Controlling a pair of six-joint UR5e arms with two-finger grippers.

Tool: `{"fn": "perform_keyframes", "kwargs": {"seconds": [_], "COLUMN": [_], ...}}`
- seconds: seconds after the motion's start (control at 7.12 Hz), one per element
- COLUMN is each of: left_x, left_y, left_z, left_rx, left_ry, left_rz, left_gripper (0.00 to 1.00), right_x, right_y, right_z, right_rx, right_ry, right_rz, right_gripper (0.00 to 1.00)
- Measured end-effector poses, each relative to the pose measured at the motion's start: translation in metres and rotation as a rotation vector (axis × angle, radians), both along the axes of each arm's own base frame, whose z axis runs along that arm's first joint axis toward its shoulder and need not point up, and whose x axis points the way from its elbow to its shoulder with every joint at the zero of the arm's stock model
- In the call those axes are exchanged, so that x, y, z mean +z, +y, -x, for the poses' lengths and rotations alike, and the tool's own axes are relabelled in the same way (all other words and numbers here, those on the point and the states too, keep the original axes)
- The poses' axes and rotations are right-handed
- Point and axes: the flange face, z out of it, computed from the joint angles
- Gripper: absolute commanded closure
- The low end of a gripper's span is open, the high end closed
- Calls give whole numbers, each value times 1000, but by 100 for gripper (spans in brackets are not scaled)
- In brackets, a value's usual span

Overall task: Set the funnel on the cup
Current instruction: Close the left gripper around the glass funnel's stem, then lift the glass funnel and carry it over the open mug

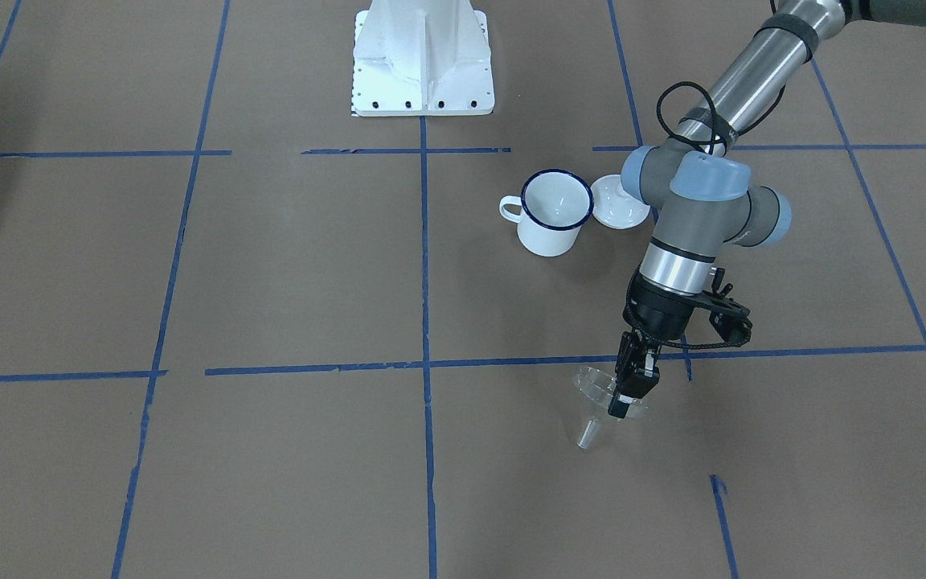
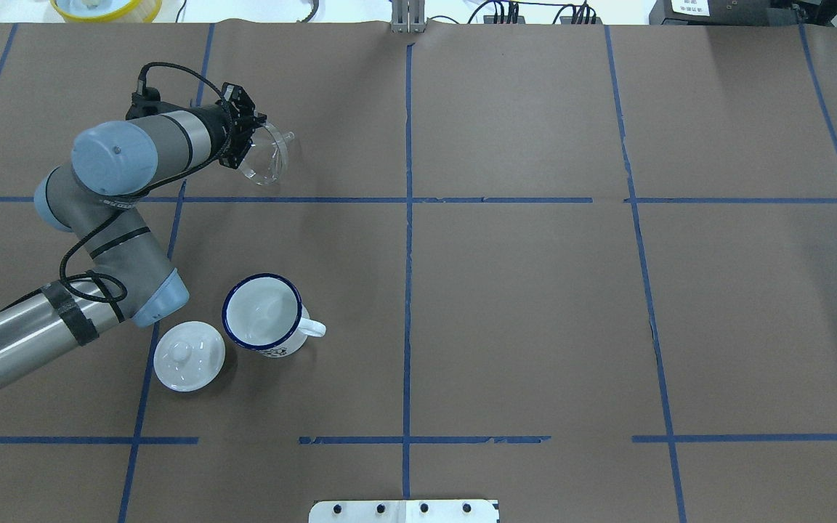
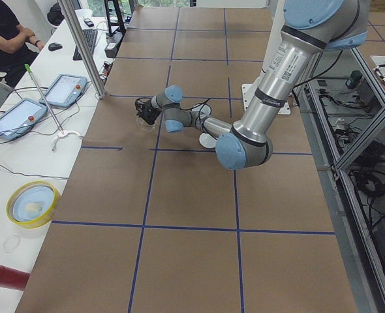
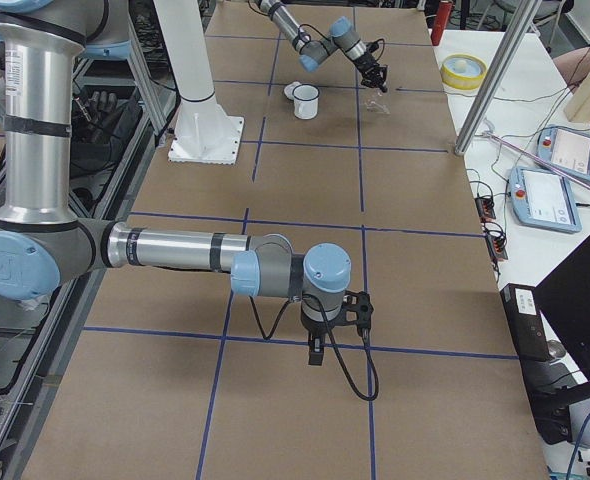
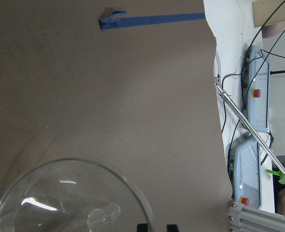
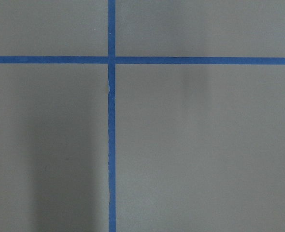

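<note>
Clear plastic, the funnel [image 1: 592, 398] hangs tilted in the left tool [image 1: 620, 408], which pinches its round rim, toward the surface's [image 2: 535, 290] far edge on the robot's left. Only the left wrist view looks into the wide cone down to the narrow spout. White enamel with a dark blue rim, the cup [image 2: 262, 312] stands upright, well apart from the funnel, with a knobbed white lid [image 2: 188, 356] just beside it. Bare brown paper surrounds both. The right tool [image 4: 315, 352] shows only in the exterior right view, and its state cannot be told.
</note>
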Motion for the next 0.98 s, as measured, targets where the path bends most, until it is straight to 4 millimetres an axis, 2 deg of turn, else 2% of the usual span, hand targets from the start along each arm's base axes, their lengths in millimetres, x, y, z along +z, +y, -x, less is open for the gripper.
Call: {"fn": "perform_keyframes", "kwargs": {"seconds": [0.14, 0.28, 0.42, 0.7, 0.98], "left_x": [-1, -12, -33, -95, -164], "left_y": [0, -1, -1, 11, 47], "left_z": [0, 8, 21, 50, 76], "left_rx": [3, 1, -2, 27, 129], "left_ry": [-2, 1, 0, -29, -149], "left_rz": [-4, -25, -44, -10, 69], "left_gripper": [100, 100, 100, 100, 100], "right_x": [0, 0, 0, 0, 0], "right_y": [0, 0, 0, 0, 0], "right_z": [0, 0, 0, 0, 0], "right_rx": [0, 0, 0, 0, 0], "right_ry": [0, 0, 0, 0, 0], "right_rz": [0, 0, 0, 0, 0], "right_gripper": [0, 0, 0, 0, 0]}}
